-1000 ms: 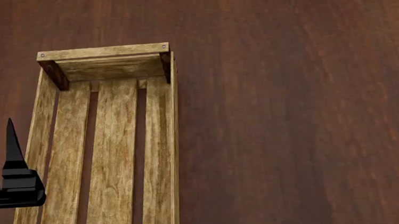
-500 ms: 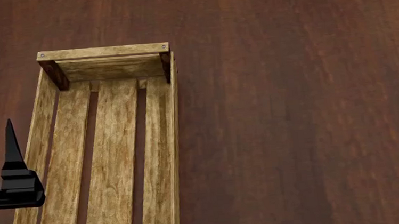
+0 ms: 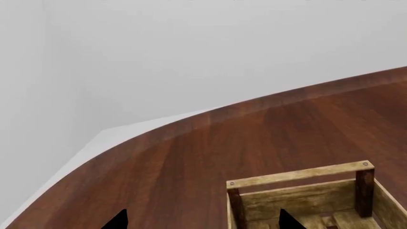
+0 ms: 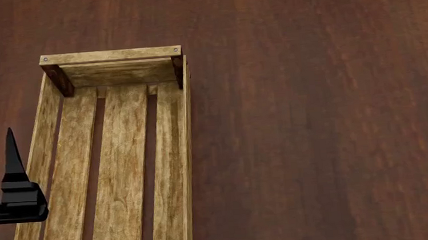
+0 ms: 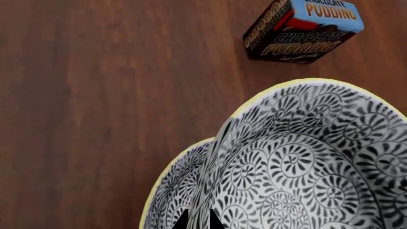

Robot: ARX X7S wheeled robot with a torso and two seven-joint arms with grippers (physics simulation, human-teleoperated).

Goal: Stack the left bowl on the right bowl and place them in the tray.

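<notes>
Two patterned bowls are not yet nested, the upper bowl (image 5: 305,162) above the lower bowl (image 5: 175,191) and off to one side, with the right hand (image 5: 198,220) pinching the upper one's rim between nearly closed fingertips. The stacking step looks still under way; the move to the tray looks still to come. A chocolate pudding box (image 5: 304,29) lies on the dark wood bench (image 5: 95,95) just beyond the bowls.

The tray (image 4: 118,162), a long slatted light-wood crate, holds nothing in the part the head view shows (its near end runs out of frame). No bowl appears anywhere in that view, so the bowls lie outside it and their position relative to the tray cannot be told.

The left hand (image 3: 200,220) hovers with fingers spread wide, one tip over the tray's left side and the other outside it, gripping nothing. What remains, by this evidence, is setting the held bowl into the other, then carrying both into the crate.
</notes>
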